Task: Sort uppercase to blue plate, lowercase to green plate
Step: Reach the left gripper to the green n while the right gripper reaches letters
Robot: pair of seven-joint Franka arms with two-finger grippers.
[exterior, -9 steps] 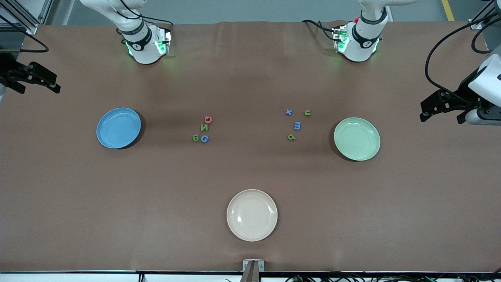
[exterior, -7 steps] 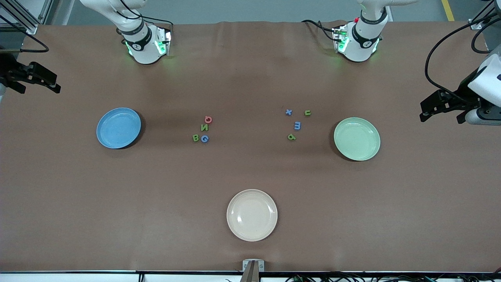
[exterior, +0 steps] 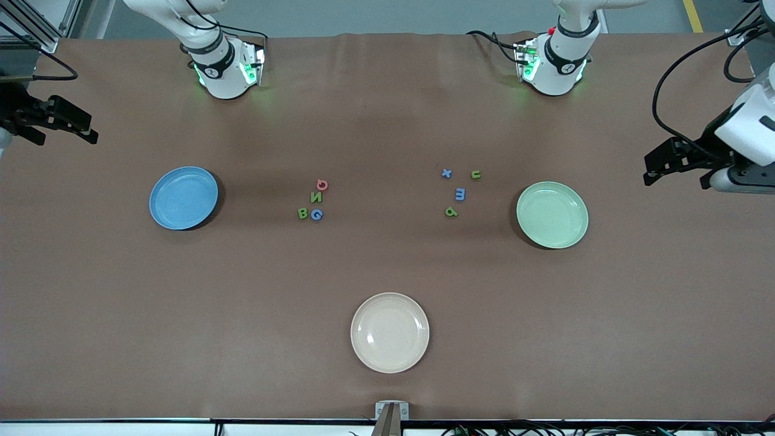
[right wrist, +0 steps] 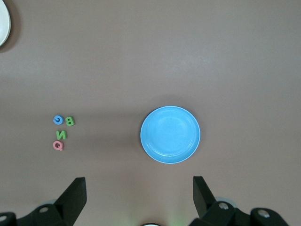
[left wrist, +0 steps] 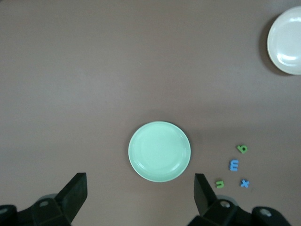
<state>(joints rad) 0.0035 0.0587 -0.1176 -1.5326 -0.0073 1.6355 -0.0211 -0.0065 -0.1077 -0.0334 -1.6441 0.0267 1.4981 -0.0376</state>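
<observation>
The uppercase letters lie in a cluster mid-table: red one (exterior: 322, 185), green N (exterior: 316, 197), green B (exterior: 303, 213), blue G (exterior: 316, 214). The blue plate (exterior: 183, 198) is empty, toward the right arm's end. The lowercase letters lie apart: blue x (exterior: 446, 173), green u (exterior: 476, 174), blue m (exterior: 460, 194), green p (exterior: 451, 212). The green plate (exterior: 551, 214) beside them is empty. My left gripper (exterior: 675, 171) is open, high over the table's edge by the green plate (left wrist: 159, 151). My right gripper (exterior: 63, 128) is open, high by the blue plate (right wrist: 170, 134).
A cream plate (exterior: 389, 332) sits empty near the front camera, mid-table. The arm bases stand along the table's edge farthest from that camera. Brown table surface surrounds the plates and letters.
My left gripper has shifted slightly toward the table's middle. My right gripper has barely moved. Letters and plates have not moved.
</observation>
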